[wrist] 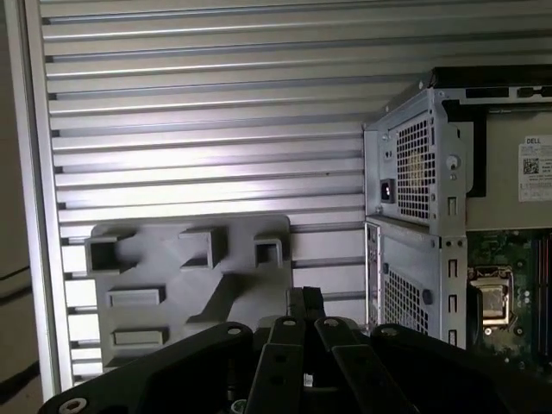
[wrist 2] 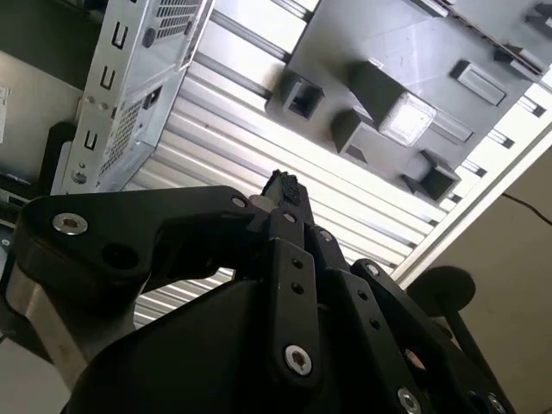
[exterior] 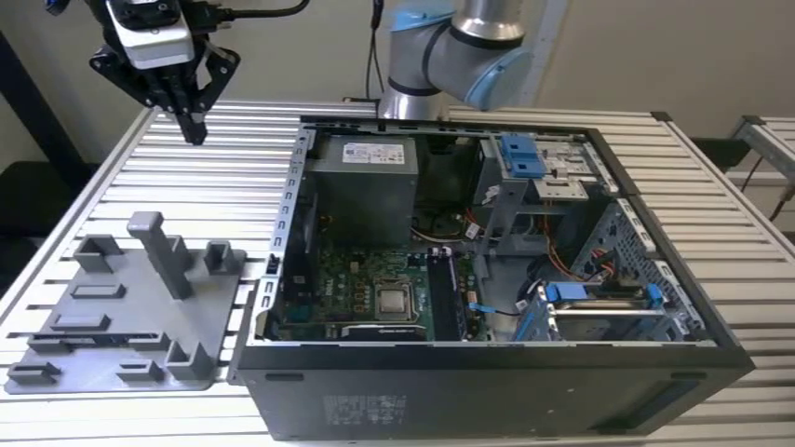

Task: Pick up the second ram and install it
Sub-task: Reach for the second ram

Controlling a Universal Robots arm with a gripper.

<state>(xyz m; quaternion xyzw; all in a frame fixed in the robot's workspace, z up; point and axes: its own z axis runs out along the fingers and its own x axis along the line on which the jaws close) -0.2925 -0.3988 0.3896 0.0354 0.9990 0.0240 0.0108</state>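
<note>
My gripper (exterior: 194, 130) hangs high over the slatted table at the exterior view's upper left, its black fingers pressed together with nothing between them. Both wrist views show the same joined tips (wrist 2: 280, 188) (wrist: 304, 300). Below it and nearer the camera lies the grey tray (exterior: 125, 307), with upright blocks and slots. A long dark strip (exterior: 97, 337) rests in the tray's near end; it looks like the second ram. The gripper is well above and beyond it. In the first wrist view the tray (wrist: 172, 276) is partly hidden behind the gripper.
An open computer case (exterior: 497, 391) takes up the middle and right of the table, with the green motherboard (exterior: 360, 279) inside and blue drive brackets (exterior: 522, 154). The arm's base (exterior: 435, 56) stands behind the case. Bare slatted tabletop (exterior: 236, 177) separates tray and case.
</note>
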